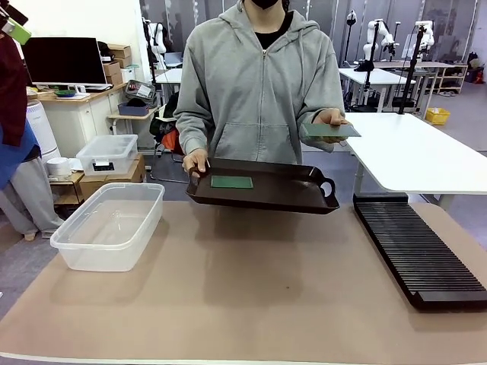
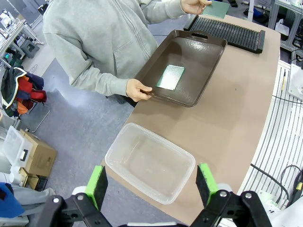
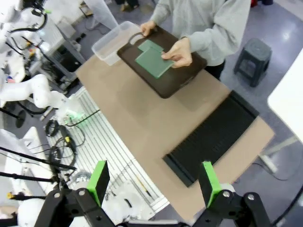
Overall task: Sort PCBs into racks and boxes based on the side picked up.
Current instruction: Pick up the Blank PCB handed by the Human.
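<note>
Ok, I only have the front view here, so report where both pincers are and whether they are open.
Observer: The left pincer is open. It is raised high, with the large clear plastic tub just beyond its fingers.
Operator: Now give me the right one.
Observer: The right pincer is open too. It is also raised high and looks down on the long black slotted rack from above.
</note>
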